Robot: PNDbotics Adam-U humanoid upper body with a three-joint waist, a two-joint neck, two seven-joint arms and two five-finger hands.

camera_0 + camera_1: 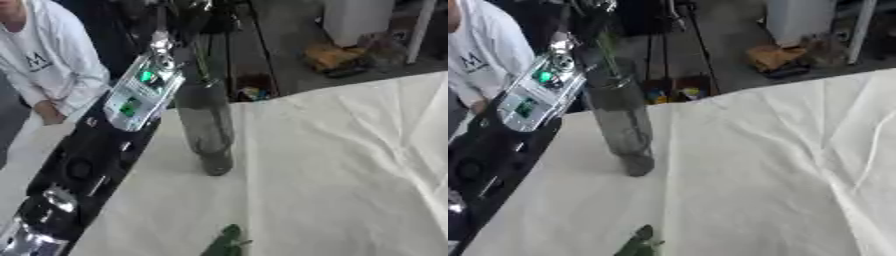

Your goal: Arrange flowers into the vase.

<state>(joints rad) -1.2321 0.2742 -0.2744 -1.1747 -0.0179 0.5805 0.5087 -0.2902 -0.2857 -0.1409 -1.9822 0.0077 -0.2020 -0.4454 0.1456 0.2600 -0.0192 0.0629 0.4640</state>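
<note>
Just below the left hand (162,42), the upright vase (207,130) is seen; its fingers cannot be told.

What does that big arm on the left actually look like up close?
The left arm is mostly black, long and boxy, with shiny silver joints near its lower end and at the wrist. A pale grey panel near the wrist carries small green lights. Its hand is not clearly visible.
</note>
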